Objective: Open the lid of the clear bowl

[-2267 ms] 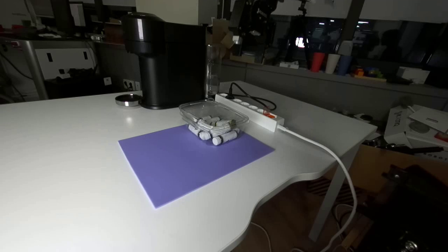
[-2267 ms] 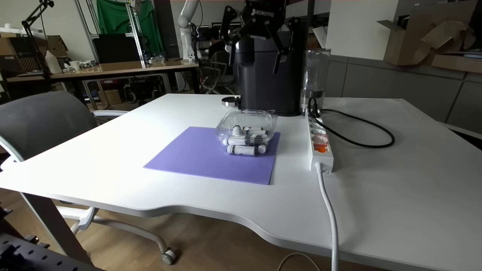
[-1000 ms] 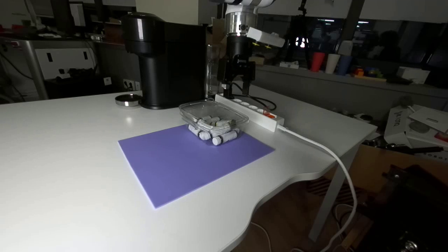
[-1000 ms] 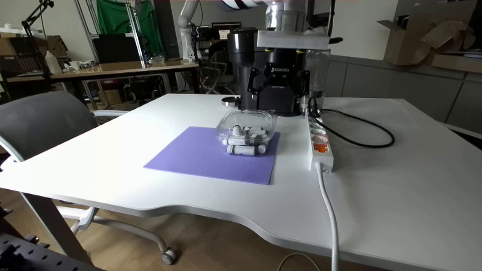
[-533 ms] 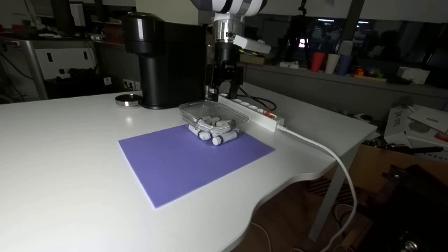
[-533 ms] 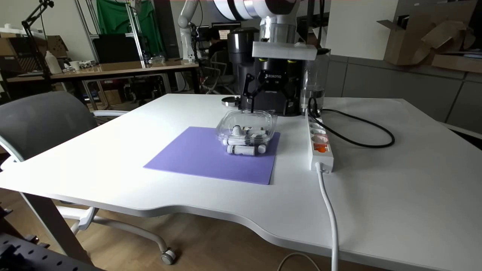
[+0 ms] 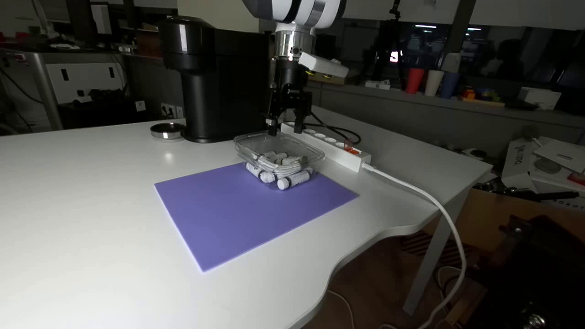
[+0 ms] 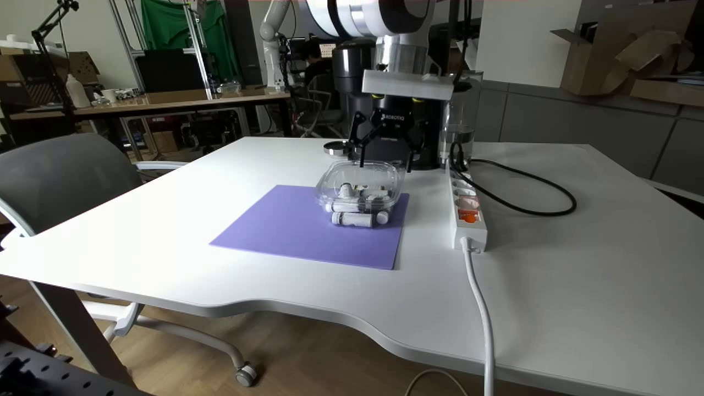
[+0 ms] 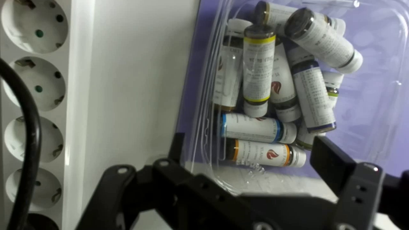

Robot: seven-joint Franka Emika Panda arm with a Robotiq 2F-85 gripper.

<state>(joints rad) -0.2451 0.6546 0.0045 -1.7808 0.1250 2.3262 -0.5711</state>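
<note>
The clear bowl [image 7: 320,156] sits on the purple mat, holding several small white-labelled bottles; its rim also shows in an exterior view [image 8: 323,193] and in the wrist view [image 9: 204,127]. The see-through lid [image 7: 261,140] lies over the bowl, only its faint edges showing; it also appears in an exterior view [image 8: 360,171]. My gripper [image 7: 285,131] points down, open and empty, just above the bowl's edge nearest the black machine. In the wrist view my gripper [image 9: 249,147] has one fingertip beyond the rim on the power-strip side and one over the bowl. Contact cannot be told.
A white power strip [image 7: 329,148] with a black cable [image 8: 522,209] lies beside the bowl. A tall black machine [image 7: 224,87] stands close to the gripper. A round metal dish [image 7: 167,131] sits by its base. The purple mat [image 7: 237,219] extends from the bowl.
My gripper has come down from high up and shifted away from the power strip to the bowl's edge, staying open. The bowl and lid have not moved.
</note>
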